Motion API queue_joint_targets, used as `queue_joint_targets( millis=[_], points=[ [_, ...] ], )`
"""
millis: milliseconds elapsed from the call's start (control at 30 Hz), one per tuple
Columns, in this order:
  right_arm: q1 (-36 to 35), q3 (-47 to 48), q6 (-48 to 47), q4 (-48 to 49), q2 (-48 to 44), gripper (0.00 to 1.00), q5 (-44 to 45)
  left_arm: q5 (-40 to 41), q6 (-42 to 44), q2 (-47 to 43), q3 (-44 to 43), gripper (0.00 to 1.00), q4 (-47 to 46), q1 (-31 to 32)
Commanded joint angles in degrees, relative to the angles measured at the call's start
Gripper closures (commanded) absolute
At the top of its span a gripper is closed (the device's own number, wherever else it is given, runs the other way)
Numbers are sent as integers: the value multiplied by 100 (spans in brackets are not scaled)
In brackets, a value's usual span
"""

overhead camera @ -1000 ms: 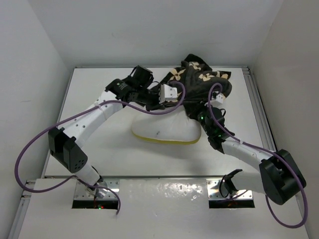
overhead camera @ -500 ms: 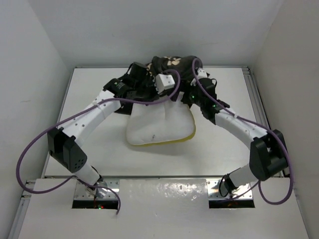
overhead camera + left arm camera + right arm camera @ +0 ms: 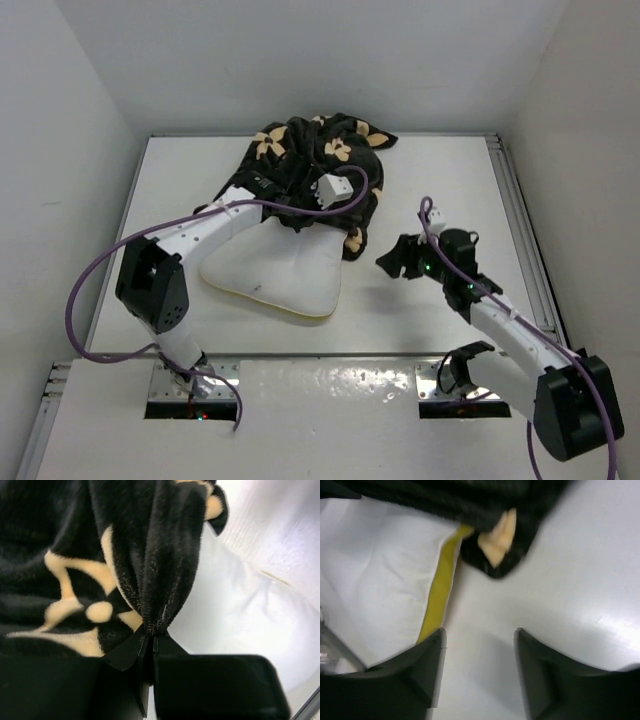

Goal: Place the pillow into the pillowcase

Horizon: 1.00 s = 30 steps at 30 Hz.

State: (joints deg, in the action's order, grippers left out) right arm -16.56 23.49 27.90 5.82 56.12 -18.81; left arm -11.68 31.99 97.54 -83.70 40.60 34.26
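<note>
The black pillowcase (image 3: 318, 160) with tan flowers lies bunched at the back of the table, draped over the far end of the white pillow (image 3: 275, 272). The pillow's near part sticks out, with yellow trim along its edge. My left gripper (image 3: 151, 637) is shut on a gathered fold of the pillowcase (image 3: 150, 555), and the pillow (image 3: 240, 605) is just beside it. My right gripper (image 3: 396, 261) hovers over bare table to the right of the pillow, open and empty. In the right wrist view the right gripper (image 3: 479, 632) faces the pillow's yellow trim (image 3: 439, 592) and a hanging pillowcase corner (image 3: 507, 542).
White walls close in the white table (image 3: 450, 190) at the back and on both sides. A raised rail (image 3: 520, 215) runs along the right edge. Purple cables loop off both arms.
My right gripper has let go of the pillowcase, opened and pulled back toward the near right. The left arm has dragged pillowcase and pillow leftward, and the pillow has turned.
</note>
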Motion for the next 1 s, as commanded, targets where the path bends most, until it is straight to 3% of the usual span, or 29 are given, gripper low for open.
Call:
queue_joint_targets(
  millis=[0, 67, 133, 233, 300, 333, 367, 400, 433, 467, 500, 567, 600, 633, 700, 800, 833, 867, 900, 967],
  points=[
    [12, -1027, 942, 1706, -137, 17, -621, -98, -79, -332, -226, 100, 36, 256],
    [-145, -1677, 1664, 2947, 4, 1, -634, -89, -61, -314, -226, 100, 132, 379],
    [-312, -1995, 1824, 3598, 266, 1, -38, -27, -17, -297, -208, 100, 185, 484],
    [-594, -1701, 1431, 3436, 784, 2, 997, 52, -8, -314, -217, 100, 203, 485],
    [-612, -1313, 1315, 3006, 1163, 13, 1422, 52, -70, -341, -261, 100, 203, 450],
    [-595, -868, 1140, 2647, 1574, 41, 1702, 52, -105, -349, -330, 100, 194, 415],
    [-612, -680, 1060, 2565, 1769, 58, 1862, 0, -114, -358, -357, 100, 203, 397],
    [-638, -478, 1068, 2660, 1971, 66, 1968, -18, -140, -367, -401, 100, 203, 354],
    [-638, -433, 1077, 2904, 2373, 66, 1899, -18, -149, -367, -401, 99, 203, 336],
    [-638, -415, 1129, 3159, 2569, 55, 1898, -18, -149, -367, -401, 95, 203, 318],
    [-656, -398, 1260, 3388, 2754, 49, 1742, -1, -175, -350, -393, 75, 203, 292],
    [-708, -345, 1656, 3907, 3271, 44, 1618, -1, -245, -314, -375, 51, 220, 169],
    [-726, -310, 1866, 4013, 3431, 44, 1626, -9, -420, -288, -392, 6, 229, -31],
    [-804, -196, 1946, 4075, 3571, 45, 1678, -44, -482, -288, -419, 0, 255, -190],
    [-936, -38, 2052, 4006, 3914, 51, 1845, -80, -806, -384, -471, 0, 291, -611],
    [-1104, 305, 2158, 3453, 4135, 54, 2091, -176, -1185, -516, -419, 0, 255, -1972],
    [-1165, 288, 2245, 3469, 4153, 54, 2153, -237, -1177, -534, -315, 12, 299, -2715],
    [-1183, 236, 2281, 3591, 4188, 54, 2197, -229, -1177, -534, -226, 12, 334, -3027],
    [-1192, 183, 2333, 3792, 4319, 52, 2180, -212, -1021, -517, -130, 44, 343, -3318],
    [-1201, 182, 2491, 4338, 4652, 46, 1944, -334, -810, -420, 361, 66, 282, -4082]
  ],
)
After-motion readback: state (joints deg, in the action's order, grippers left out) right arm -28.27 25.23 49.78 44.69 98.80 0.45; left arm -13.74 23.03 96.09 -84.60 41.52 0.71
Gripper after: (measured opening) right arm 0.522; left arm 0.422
